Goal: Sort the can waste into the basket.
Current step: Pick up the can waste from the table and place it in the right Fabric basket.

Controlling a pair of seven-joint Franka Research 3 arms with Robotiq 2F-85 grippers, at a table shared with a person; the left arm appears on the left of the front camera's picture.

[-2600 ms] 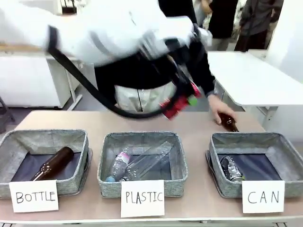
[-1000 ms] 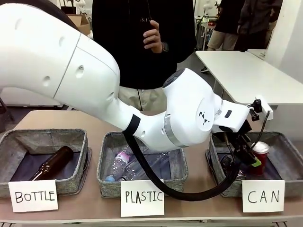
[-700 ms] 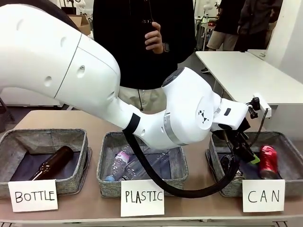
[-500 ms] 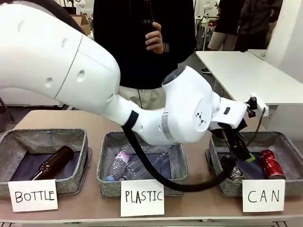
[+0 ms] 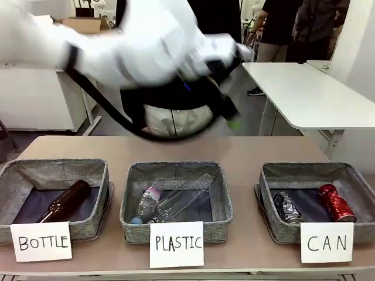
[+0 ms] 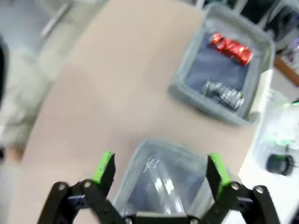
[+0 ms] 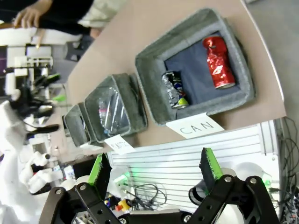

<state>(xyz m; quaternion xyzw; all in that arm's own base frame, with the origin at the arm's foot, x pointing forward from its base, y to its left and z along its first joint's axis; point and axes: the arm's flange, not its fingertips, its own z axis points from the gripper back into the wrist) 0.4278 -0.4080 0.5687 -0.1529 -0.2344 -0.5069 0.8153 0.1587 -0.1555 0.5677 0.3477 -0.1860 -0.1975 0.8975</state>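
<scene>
Cans both in CAN basket [image 5: 270, 175]: red can [image 5: 336, 202] by right wall, blue-silver can [image 5: 286, 208] at left. We judge sorting done, nothing left on table. Our left gripper [image 6: 161, 169] wide open, empty; right gripper [image 7: 153, 171] open, empty too

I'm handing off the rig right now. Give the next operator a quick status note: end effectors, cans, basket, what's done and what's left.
Left end effector: open, empty, raised above the table over the PLASTIC basket; blurred in the front view.
Right end effector: open, empty, held off the near table edge.
Red can and blue-silver can: both lying in the CAN basket, apart from each other.
Done: both cans sorted.
Left: no loose can visible on the table; park the arms.
</scene>
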